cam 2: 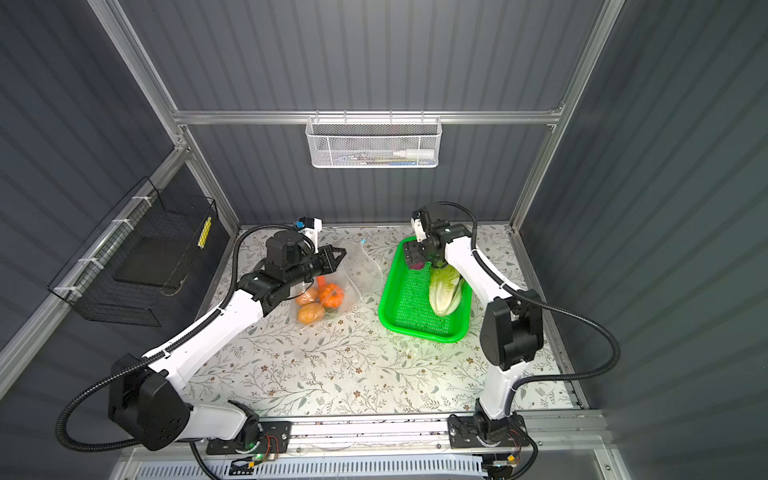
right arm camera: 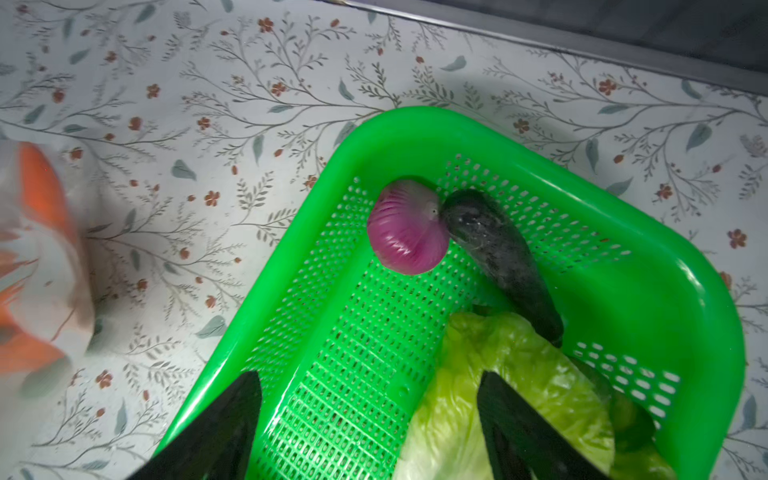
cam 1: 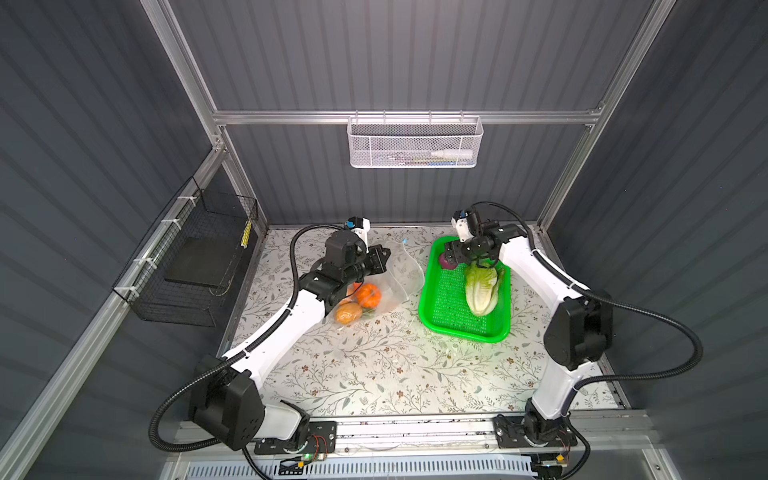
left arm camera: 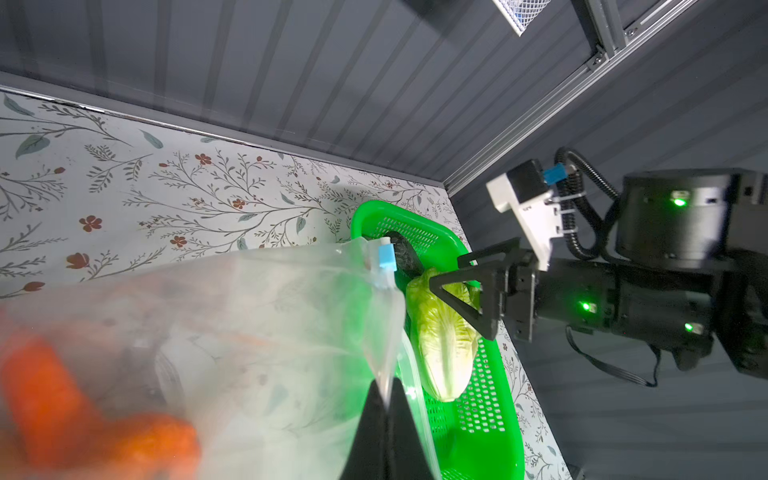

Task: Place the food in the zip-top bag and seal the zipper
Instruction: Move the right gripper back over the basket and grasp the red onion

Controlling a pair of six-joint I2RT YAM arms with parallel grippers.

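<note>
The left gripper (left arm camera: 387, 397) was clamped shut on the mouth edge of the bag (cam 1: 401, 274), which lay at eleven o'clock from the centre of the table (cam 1: 395, 374) with a pumpkin (cam 1: 369, 295) and potato (cam 1: 348, 312) inside. At its three o'clock sat the green basket (cam 1: 428, 307), holding cabbage (cam 1: 482, 291), onion (right arm camera: 409, 226) and eggplant (right arm camera: 498, 253). The right gripper (right arm camera: 370, 399) hung over it, jaws wide apart, empty.
</note>
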